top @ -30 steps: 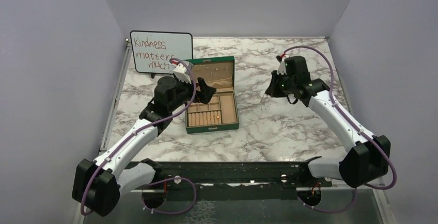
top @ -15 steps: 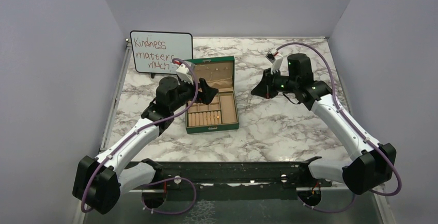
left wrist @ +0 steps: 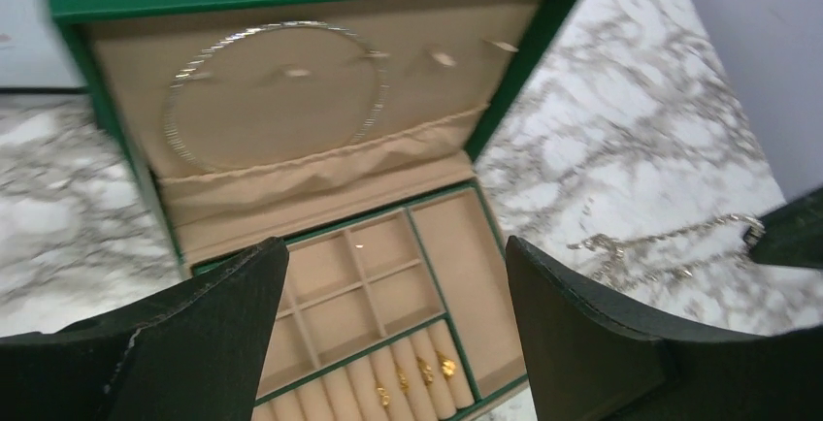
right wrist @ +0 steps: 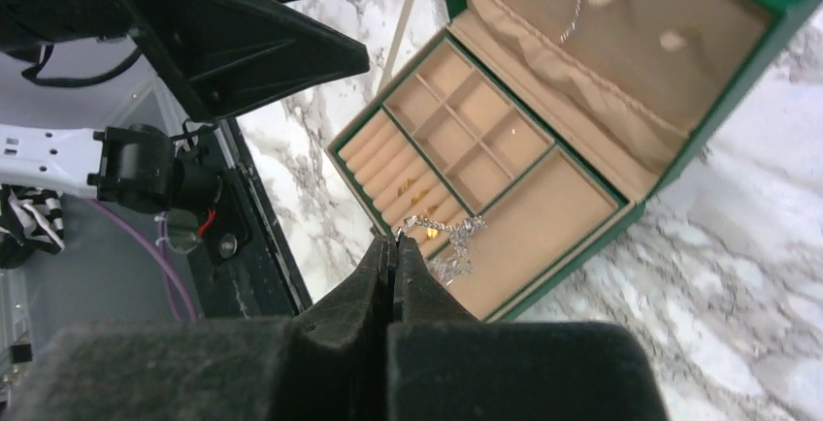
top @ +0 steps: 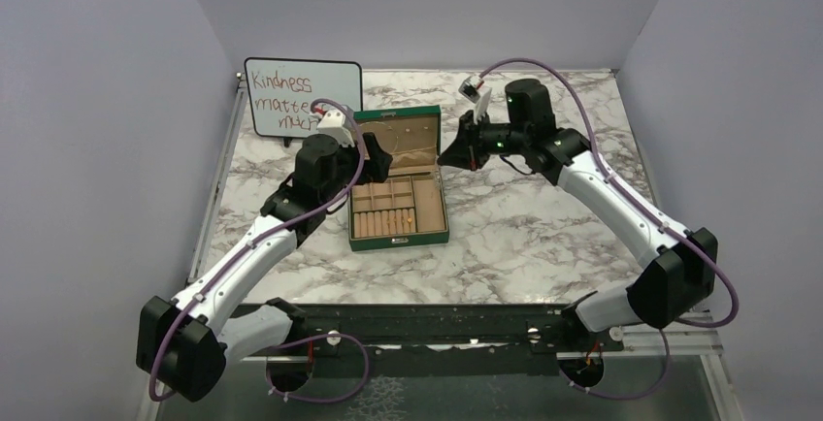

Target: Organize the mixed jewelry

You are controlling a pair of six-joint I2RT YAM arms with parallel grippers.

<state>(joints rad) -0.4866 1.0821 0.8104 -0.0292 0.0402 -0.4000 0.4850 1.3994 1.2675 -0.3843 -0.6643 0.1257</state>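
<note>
The green jewelry box [top: 400, 241] stands open mid-table. Its lid holds a thin silver wire loop [left wrist: 272, 91]. Several small gold rings [left wrist: 419, 371] sit in the ring rolls at the front; they also show in the right wrist view [right wrist: 415, 188]. My right gripper [right wrist: 394, 242] is shut on a silver chain [right wrist: 451, 244], which dangles over the box's long compartment. In the top view it [top: 448, 156] hangs just right of the lid. The chain also shows in the left wrist view [left wrist: 670, 244]. My left gripper [left wrist: 395, 246] is open and empty above the box's left side [top: 378, 154].
A whiteboard with red writing [top: 303, 98] leans at the back left, behind the left arm. The box's small square compartments [right wrist: 466, 130] look bare. Marble tabletop [top: 543, 237] spreads right of the box. A black rail [top: 427, 322] runs along the near edge.
My right gripper has swung left from the table's right side to the box, carrying the chain. My left gripper has shifted slightly back toward the lid.
</note>
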